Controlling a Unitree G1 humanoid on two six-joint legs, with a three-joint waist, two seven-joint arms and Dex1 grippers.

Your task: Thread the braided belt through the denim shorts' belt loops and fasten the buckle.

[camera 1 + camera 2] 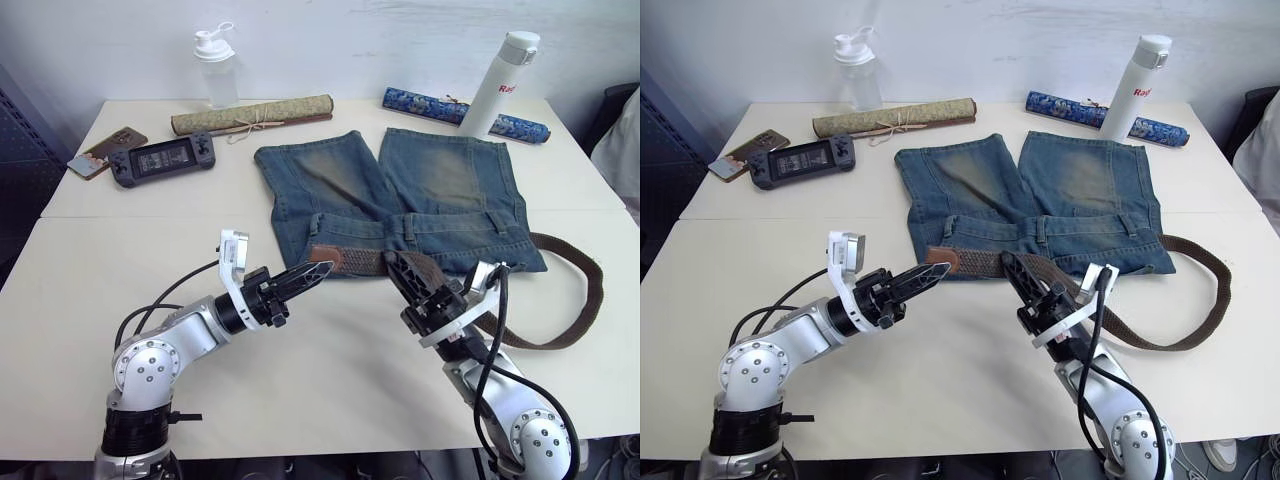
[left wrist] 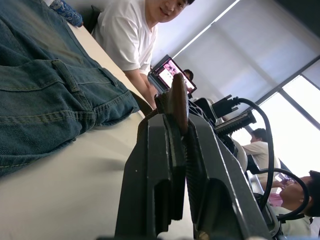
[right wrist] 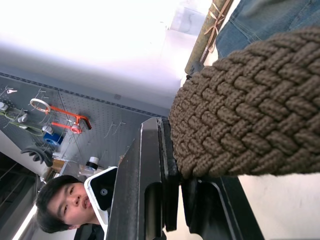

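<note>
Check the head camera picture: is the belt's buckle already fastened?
No. The braided belt trails loose across the table beside the denim shorts, its ends apart.

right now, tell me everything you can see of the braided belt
The braided belt is an olive-brown woven strap with a brown leather tip. It is held up in the air between the grippers, then loops out over the table on the robot's right. The left gripper is shut on the tip; the right gripper is shut on the weave.
</note>
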